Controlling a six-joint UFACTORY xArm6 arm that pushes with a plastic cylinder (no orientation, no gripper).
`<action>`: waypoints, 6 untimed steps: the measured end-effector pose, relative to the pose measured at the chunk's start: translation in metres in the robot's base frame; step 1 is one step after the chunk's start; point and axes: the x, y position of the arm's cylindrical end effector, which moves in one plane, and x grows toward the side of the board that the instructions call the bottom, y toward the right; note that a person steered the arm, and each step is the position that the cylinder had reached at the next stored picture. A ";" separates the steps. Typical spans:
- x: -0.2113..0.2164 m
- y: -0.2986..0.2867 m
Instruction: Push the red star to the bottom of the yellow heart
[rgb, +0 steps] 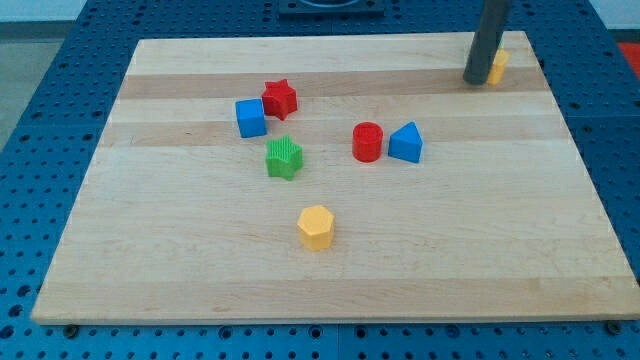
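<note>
The red star (281, 98) lies on the wooden board at the upper left of centre, touching a blue cube (250, 117) on its lower left. A yellow block (497, 67), likely the yellow heart, sits near the board's top right corner, mostly hidden behind my rod. My tip (474, 81) rests on the board right against the yellow block's left side, far to the right of the red star.
A green star (284, 158) lies below the red star. A red cylinder (368, 142) and a blue triangular block (406, 143) sit side by side near the centre. A yellow hexagonal block (316, 227) lies lower down. The board's (150, 250) edges drop to a blue perforated table.
</note>
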 end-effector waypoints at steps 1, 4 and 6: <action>0.000 0.001; 0.025 -0.069; 0.024 -0.102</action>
